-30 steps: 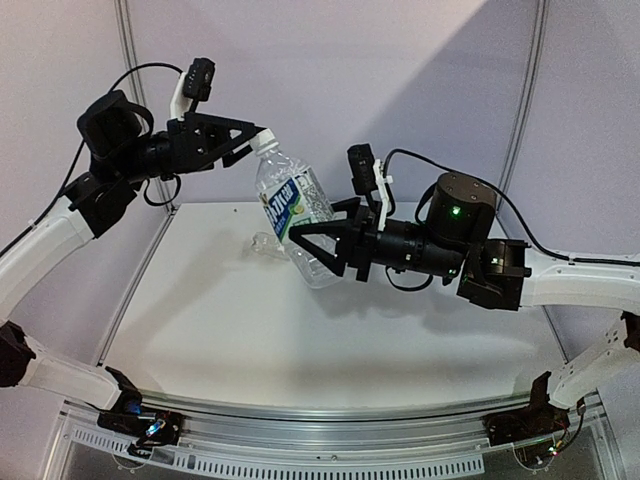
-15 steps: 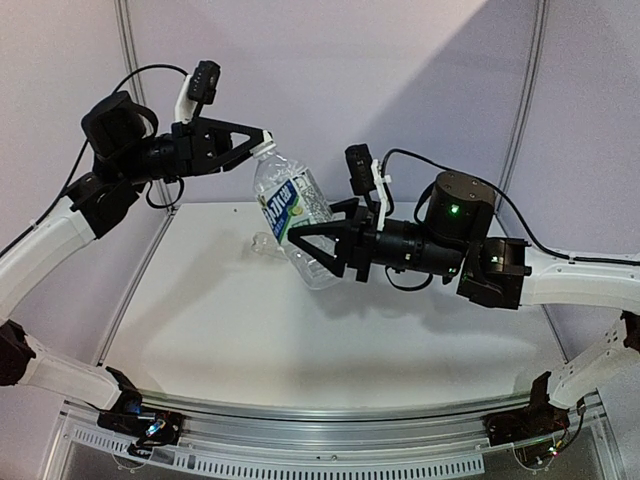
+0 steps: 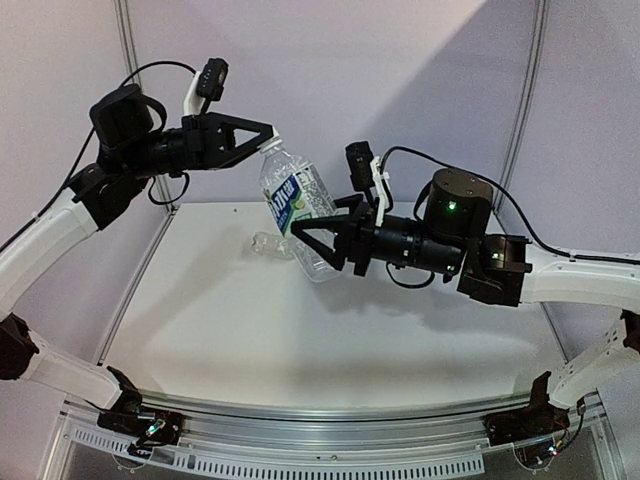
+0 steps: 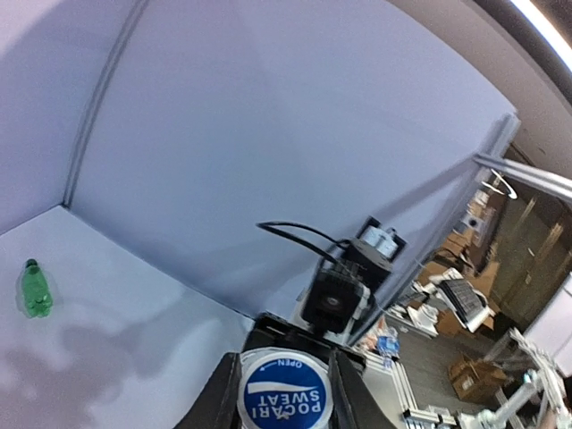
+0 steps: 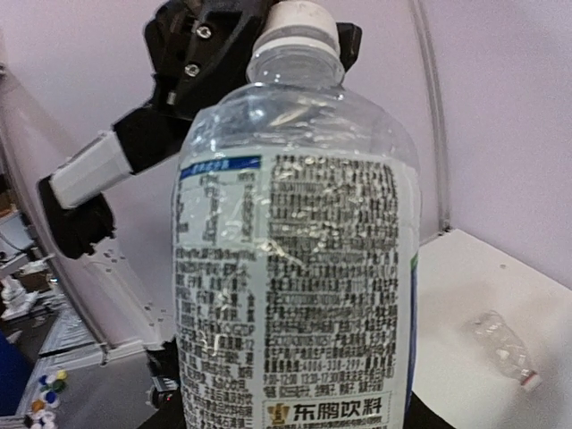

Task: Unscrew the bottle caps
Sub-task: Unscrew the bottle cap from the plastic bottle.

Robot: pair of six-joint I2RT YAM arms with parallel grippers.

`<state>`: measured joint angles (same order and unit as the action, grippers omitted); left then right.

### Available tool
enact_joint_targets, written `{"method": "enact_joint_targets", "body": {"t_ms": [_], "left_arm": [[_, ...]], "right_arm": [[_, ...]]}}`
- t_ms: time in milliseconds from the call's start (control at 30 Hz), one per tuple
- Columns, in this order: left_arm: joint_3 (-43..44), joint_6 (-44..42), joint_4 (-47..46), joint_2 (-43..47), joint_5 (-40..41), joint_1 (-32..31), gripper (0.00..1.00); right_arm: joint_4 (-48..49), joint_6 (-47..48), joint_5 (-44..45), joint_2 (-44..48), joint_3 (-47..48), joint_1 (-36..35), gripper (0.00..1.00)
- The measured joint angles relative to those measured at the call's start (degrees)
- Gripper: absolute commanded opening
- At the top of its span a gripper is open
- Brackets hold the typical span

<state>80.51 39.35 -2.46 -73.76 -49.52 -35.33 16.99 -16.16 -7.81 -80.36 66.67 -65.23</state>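
A clear bottle with a blue-white label (image 3: 296, 208) hangs tilted in the air above the table. My right gripper (image 3: 318, 246) is shut round its lower body; in the right wrist view the label (image 5: 295, 268) fills the frame and hides the fingers. My left gripper (image 4: 284, 393) is shut on its white cap (image 5: 295, 22), whose blue printed top (image 4: 284, 395) sits between both fingers (image 4: 217, 404). A shorter clear unlabelled bottle (image 5: 503, 344) lies on its side on the table with its white cap (image 5: 534, 381) on. A green bottle (image 4: 36, 291) lies further off, cap on.
The white table (image 3: 220, 320) is walled by pale panels behind and on the left, with metal posts (image 3: 130, 60) at the corners. A metal rail (image 3: 330, 420) runs along the near edge between the arm bases.
My left gripper has gone from open around the cap to shut on it. The bottle and my left arm have shifted slightly to the right.
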Motion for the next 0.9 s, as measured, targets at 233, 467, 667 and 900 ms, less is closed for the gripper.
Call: {"method": "enact_joint_targets", "body": {"t_ms": [233,467,667,900], "left_arm": [[15.9,-0.7,18.9,-8.5,16.3,-0.8,0.08],[19.3,5.6,32.3,-13.0,30.7,-2.6,0.09],[19.6,7.5,34.4,-13.7,33.7,-3.7,0.29],[20.1,6.8,33.9,-13.7,32.4,-5.0,0.61]], "right_arm": [[-15.7,8.8,20.7,-5.2,12.9,-1.0,0.0],[-23.4,15.3,37.5,-10.7,15.7,-3.3,0.0],[-24.5,15.9,42.0,-11.6,15.6,-4.3,0.0],[-20.3,16.6,43.5,-11.3,14.0,-4.8,0.0]]}}
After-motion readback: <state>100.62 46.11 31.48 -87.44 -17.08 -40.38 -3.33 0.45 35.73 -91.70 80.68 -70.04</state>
